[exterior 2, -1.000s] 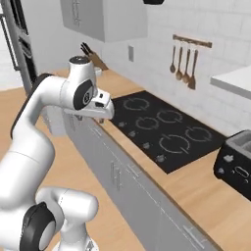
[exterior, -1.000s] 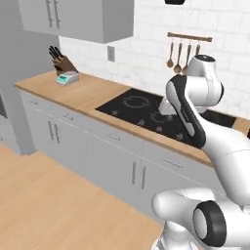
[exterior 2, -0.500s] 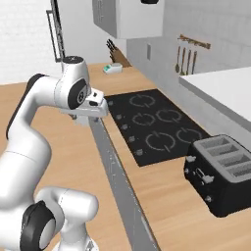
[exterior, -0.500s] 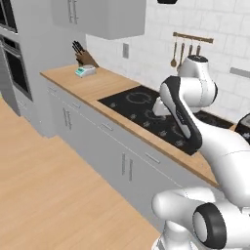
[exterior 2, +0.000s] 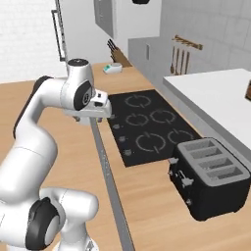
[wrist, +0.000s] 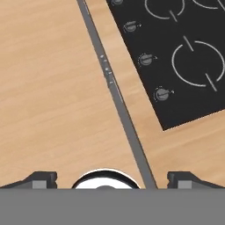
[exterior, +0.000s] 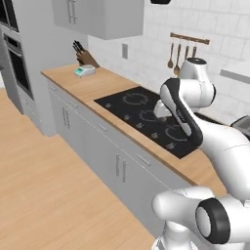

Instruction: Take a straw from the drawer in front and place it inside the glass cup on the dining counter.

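My gripper is open, its two dark fingertips wide apart with nothing between them. It hangs over the front edge of the wood counter with the black hob, pointing down. In the left base view the gripper sits above the hob, and in the right base view the gripper is at the counter's front edge. The straw, the glass cup and the dining counter are out of view.
A black toaster stands on the wood counter right of the hob. Knife block and a small teal item sit at the far end. Utensils hang on the wall. Grey cabinet fronts face open wood floor.
The whole picture has shifted in both base views, so the camera has moved along the hob counter; the toaster now looms larger. The gripper stays open.
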You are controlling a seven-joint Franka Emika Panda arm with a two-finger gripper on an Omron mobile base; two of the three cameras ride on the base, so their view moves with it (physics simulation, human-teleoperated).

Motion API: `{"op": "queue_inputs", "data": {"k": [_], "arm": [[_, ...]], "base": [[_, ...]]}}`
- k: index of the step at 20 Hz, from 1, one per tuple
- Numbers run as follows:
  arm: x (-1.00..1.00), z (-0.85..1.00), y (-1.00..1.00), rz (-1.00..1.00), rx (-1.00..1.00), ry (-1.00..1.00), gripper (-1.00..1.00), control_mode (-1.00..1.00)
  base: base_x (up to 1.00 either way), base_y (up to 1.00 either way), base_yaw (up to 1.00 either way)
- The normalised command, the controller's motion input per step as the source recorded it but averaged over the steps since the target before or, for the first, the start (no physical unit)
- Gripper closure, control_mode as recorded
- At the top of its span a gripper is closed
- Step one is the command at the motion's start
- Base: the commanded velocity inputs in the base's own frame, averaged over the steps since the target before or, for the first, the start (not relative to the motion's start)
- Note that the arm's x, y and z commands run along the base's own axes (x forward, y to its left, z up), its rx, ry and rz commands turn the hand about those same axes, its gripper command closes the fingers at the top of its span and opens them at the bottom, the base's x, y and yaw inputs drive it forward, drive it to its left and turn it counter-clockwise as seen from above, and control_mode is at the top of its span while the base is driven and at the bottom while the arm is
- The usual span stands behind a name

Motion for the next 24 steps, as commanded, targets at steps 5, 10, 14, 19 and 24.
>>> {"op": "queue_inputs", "data": {"k": [5, 10, 14, 19, 24], "arm": [[0.36, -0.50, 0.72, 0.01, -0.36, 0.00, -1.00, -1.00], [0.53, -0.79, 0.82, 0.00, -0.47, 0.00, -1.00, -1.00], [0.61, -0.94, 0.68, 0.00, -0.48, 0.00, -1.00, -1.00], [0.56, -0.98, 0.49, 0.00, -0.46, 0.00, -1.00, -1.00], [0.53, -0.83, 0.30, 0.00, -0.42, 0.00, -1.00, -1.00]], "base": [[0.00, 0.00, 0.00], [0.00, 0.00, 0.00], [0.00, 0.00, 0.00], [0.00, 0.00, 0.00], [0.00, 0.00, 0.00]]}}
